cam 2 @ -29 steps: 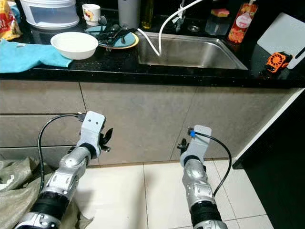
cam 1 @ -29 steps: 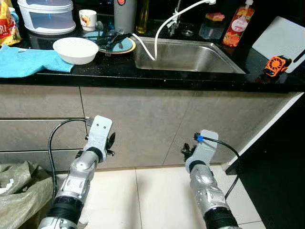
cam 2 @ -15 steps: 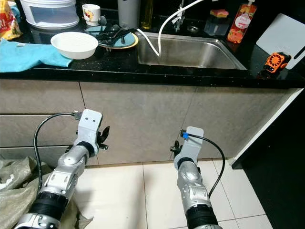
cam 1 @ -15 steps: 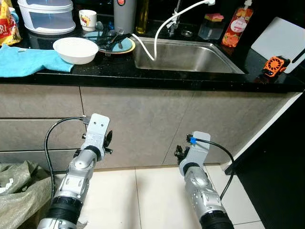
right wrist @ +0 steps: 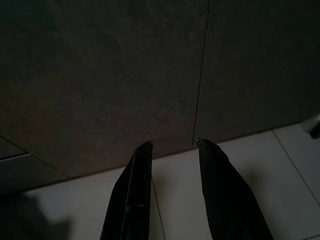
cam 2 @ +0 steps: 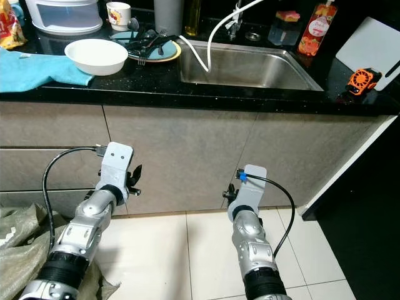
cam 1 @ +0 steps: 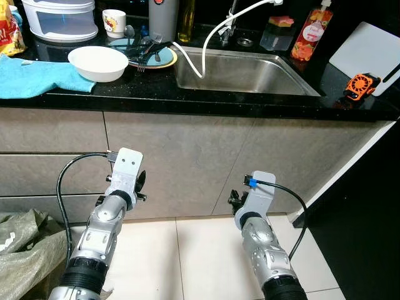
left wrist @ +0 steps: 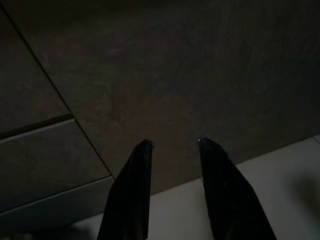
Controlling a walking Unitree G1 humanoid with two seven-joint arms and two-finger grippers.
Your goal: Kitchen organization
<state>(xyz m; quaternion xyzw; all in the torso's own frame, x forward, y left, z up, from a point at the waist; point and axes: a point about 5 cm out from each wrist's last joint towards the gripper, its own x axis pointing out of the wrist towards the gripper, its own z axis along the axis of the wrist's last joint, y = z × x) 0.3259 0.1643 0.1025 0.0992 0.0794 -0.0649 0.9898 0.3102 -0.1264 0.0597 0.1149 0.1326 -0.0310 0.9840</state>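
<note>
Dishes sit on the black counter (cam 1: 187, 94) left of the sink (cam 1: 244, 72): we note a white bowl (cam 1: 98, 62) beside a plate (cam 1: 150, 56) of cutlery. Our left gripper (left wrist: 172, 150) and right gripper (right wrist: 172, 147) hang low before the grey cabinet fronts (cam 1: 187, 162), each with fingers spread and holding nothing.

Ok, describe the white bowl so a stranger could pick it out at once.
Start at the steel sink in the black counter. Left of it is a plate of cutlery, then the white bowl, against a blue cloth. It is the one plain, empty dish.
</note>
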